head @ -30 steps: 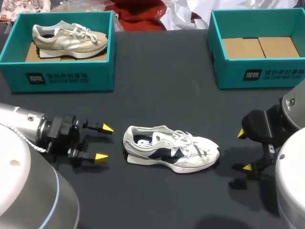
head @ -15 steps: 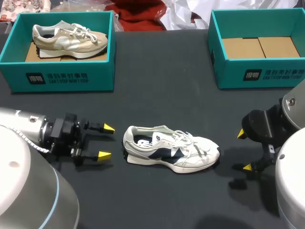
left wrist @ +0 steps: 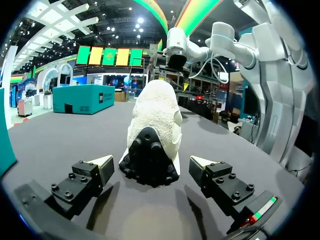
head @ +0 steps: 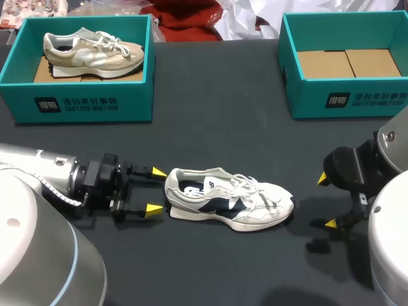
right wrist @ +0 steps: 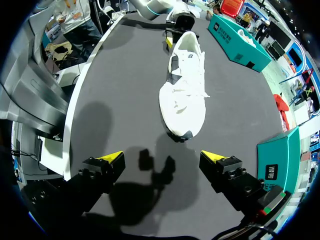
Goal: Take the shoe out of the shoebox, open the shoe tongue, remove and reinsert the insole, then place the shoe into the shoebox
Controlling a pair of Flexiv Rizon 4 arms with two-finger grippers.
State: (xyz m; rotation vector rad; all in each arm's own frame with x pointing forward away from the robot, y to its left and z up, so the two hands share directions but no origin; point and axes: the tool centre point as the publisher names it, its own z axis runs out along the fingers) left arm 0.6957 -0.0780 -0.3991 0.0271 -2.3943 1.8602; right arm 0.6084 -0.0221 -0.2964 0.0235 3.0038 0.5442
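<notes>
The white shoe (head: 229, 204) lies mid-worktop (head: 217, 127). The left end effector (head: 156, 190), fingers apart, sits just short of its heel. The right end effector (head: 326, 201) is spread wide, apart from the toe.

My right gripper (right wrist: 162, 157) hangs wide open over the black table (right wrist: 125, 85), the white shoe (right wrist: 185, 90) lying ahead, toe toward me, my left gripper (right wrist: 169, 37) just beyond its heel.
</notes>
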